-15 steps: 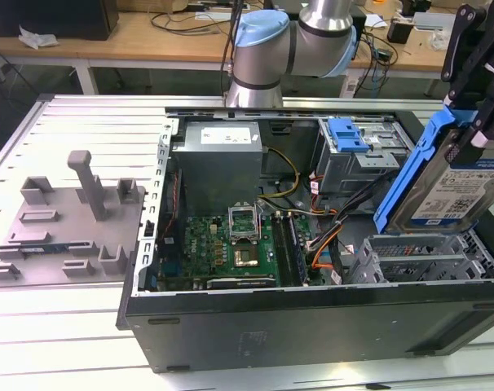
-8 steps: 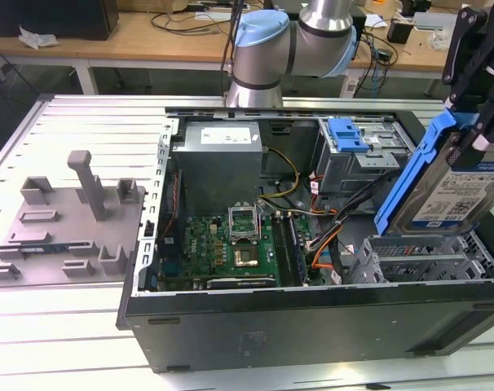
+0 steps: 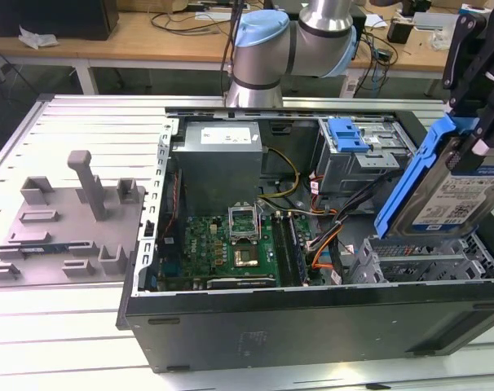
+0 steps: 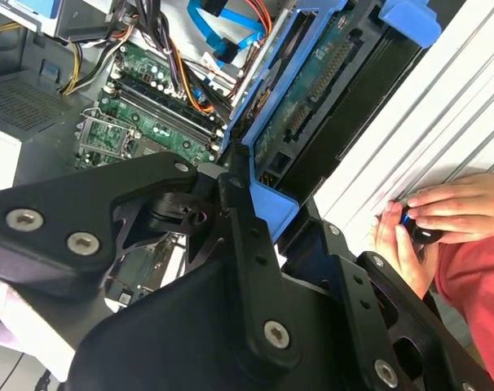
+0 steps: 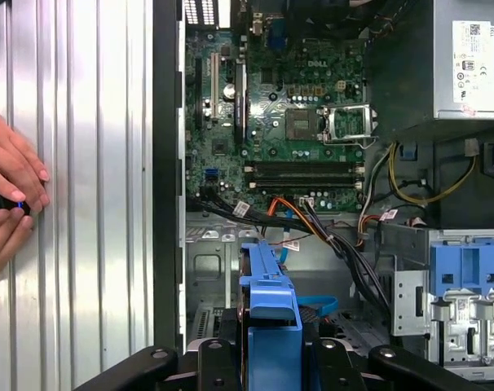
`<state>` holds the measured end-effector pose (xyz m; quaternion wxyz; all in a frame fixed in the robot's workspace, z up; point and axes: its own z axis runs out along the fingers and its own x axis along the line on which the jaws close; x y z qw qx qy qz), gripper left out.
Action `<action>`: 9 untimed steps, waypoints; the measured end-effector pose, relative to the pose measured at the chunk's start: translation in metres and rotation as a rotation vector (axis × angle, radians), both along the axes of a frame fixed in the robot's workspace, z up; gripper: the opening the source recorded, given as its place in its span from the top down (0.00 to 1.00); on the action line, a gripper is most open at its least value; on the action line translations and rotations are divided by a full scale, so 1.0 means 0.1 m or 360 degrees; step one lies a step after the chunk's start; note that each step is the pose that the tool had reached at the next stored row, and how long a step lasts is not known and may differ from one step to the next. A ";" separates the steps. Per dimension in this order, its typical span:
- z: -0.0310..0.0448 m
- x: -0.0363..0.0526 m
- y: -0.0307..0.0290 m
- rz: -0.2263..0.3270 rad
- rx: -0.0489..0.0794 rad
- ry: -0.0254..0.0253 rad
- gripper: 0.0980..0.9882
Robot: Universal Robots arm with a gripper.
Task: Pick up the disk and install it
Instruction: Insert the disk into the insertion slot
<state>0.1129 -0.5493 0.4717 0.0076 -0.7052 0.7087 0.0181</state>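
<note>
Black linkage bars of the gripper point(image 5: 271, 346) lie closest in both wrist views. Its jaws are closed on the disk point(image 3: 443, 204), pinching the flat faces near one end. I judge that this hold leaves the other end and the rails of the blue carrier point(image 3: 406, 183) free to slide into a bay. The disk hangs tilted and touches nothing, above the cage point(image 3: 426, 261) in the corner of the case point(image 3: 312, 330) on the exterior view's right. It is lifted, not yet seated. Its blue-and-white label point(image 3: 463, 183) faces the exterior camera and carries print that I leave unread.

Beyond the cage, orange and black cables point(image 3: 328, 236) trail across the floor of the case to the green board point(image 3: 231, 244). They probably need to stay clear of the bay mouth. Past the board sits the grey supply point(image 3: 218, 167), with a white printed sticker point(image 3: 227, 134) on top. Beside it, on the upper bay, is a ribbed blue latch point(image 3: 349, 134).

Outside the case wall, a person's hands point(image 5: 11, 195) rest on the ribbed table point(image 5: 92, 163) and cup a small dark thing with a blue light. It looks like a control, kept well apart from the gripper.

Farthest off, the arm point(image 3: 263, 49) rises behind the case.
</note>
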 end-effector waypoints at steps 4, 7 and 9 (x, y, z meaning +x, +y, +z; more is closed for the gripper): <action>-0.022 0.003 -0.003 0.0009 0.0000 0.00001 0.70; -0.036 0.007 -0.005 0.0015 0.0000 0.00000 0.70; -0.047 0.009 -0.005 0.0020 0.0000 0.00000 0.70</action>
